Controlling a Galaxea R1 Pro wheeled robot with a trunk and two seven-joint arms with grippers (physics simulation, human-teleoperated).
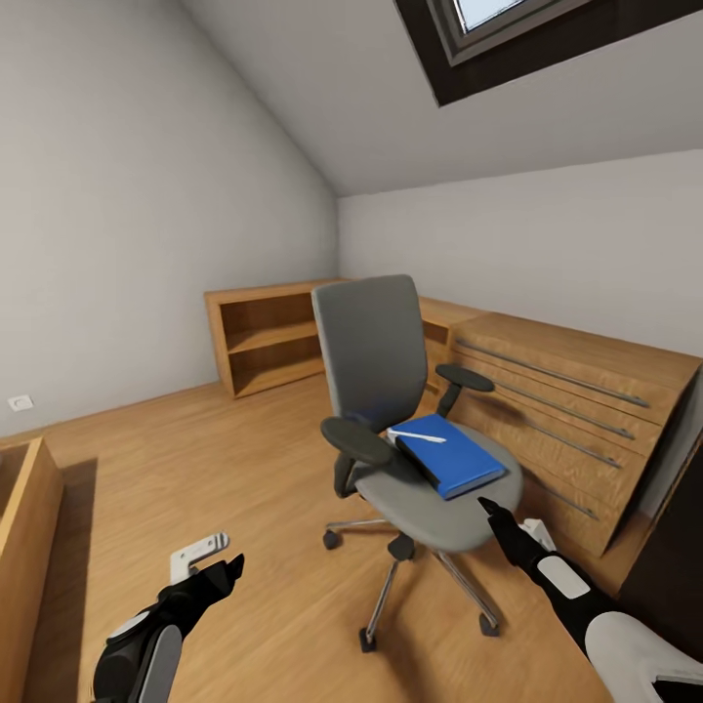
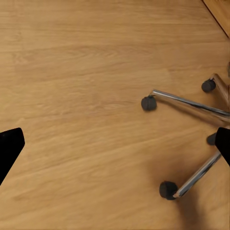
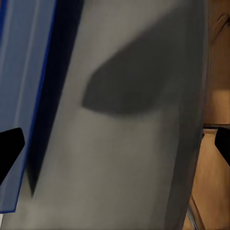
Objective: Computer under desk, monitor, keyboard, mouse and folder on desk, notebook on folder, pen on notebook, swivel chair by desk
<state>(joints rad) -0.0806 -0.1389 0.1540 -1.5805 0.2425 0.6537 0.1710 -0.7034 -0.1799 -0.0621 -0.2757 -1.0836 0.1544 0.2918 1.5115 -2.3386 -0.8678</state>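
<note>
On the light wood floor point(image 1: 225, 459) mid-room, one swivel chair point(image 1: 391, 391); on its seat one blue folder point(image 1: 451, 457) with one white pen point(image 1: 417, 435) lying on top. Right gripper point(image 1: 503, 517) hovers just beside the seat's front edge, fingers spread wide with nothing between, folder point(image 3: 24, 96) close ahead. Left gripper point(image 1: 220, 566) low over bare floor, also wide, empty. Three casters point(image 2: 149, 103) visible in left wrist view. One low wood shelf unit point(image 1: 264, 337), one drawer unit point(image 1: 576, 410) behind
</note>
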